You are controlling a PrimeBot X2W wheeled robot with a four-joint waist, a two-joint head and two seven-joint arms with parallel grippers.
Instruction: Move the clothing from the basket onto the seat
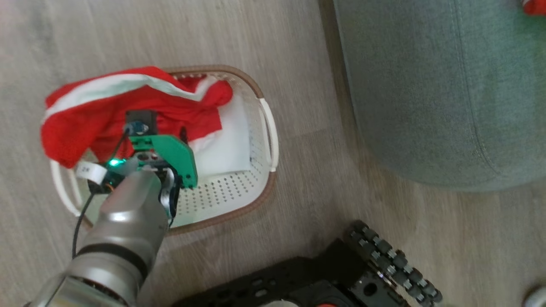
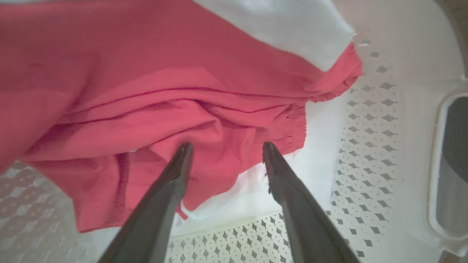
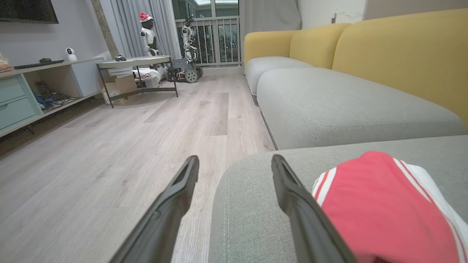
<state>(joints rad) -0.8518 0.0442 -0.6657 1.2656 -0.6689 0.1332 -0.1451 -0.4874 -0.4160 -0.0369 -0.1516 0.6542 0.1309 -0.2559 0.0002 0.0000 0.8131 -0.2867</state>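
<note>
Left claw: my left gripper [image 2: 227, 146] stands released, jaws wide, tips close over the folds of the red garment [image 2: 164, 109]; nothing gripped.
Right claw: my right gripper [image 3: 234, 160] is released and empty, over the edge of the seat [image 3: 252, 212].
Done: one striped garment [image 3: 380, 208] lies on the seat.
To do: the red garment lies in the basket [image 1: 239, 200], spilling over its rim; I judge that grasp and carry are not yet done.
Surroundings: wood floor [image 1: 307, 170] separates basket and seat; my base wheel [image 1: 392, 260] sits near.
Obstruction: the white liner [image 1: 230, 145] lies under the fabric; I risk pinching it.

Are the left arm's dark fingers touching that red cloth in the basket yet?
Cannot tell. In the left wrist view the tips of the open left gripper overlap the clothing, but neither a gap nor pressed fabric shows.
</note>
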